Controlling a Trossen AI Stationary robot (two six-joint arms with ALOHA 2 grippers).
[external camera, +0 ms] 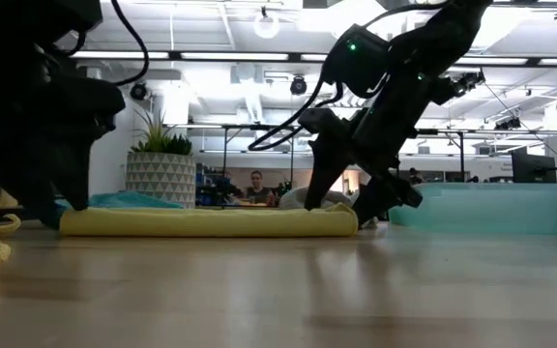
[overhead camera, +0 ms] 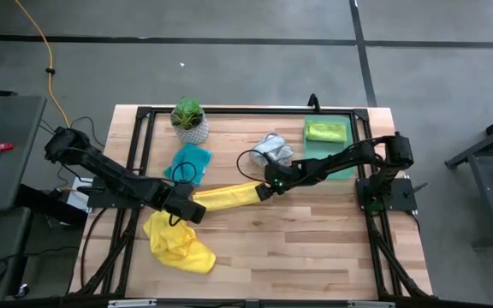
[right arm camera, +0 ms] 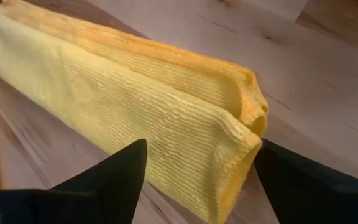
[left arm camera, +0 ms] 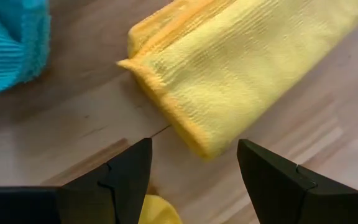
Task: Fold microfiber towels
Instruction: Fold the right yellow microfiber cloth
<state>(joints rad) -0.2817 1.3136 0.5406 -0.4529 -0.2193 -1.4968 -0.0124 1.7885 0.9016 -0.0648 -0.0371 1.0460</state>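
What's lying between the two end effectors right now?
In the high view, the folded yellow microfiber towel spans from the left end effector to the right end effector.

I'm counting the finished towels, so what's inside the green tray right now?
The tray holds one lime green towel, folded, at its far end. The right arm crosses over the tray's near part, so anything under it is hidden.

Overhead view, table-level view, two close wrist views sharing folded yellow towel (overhead camera: 227, 197)

Ribbed yellow cloth towel (right arm camera: 166, 118), matt wooden table (overhead camera: 315, 239)
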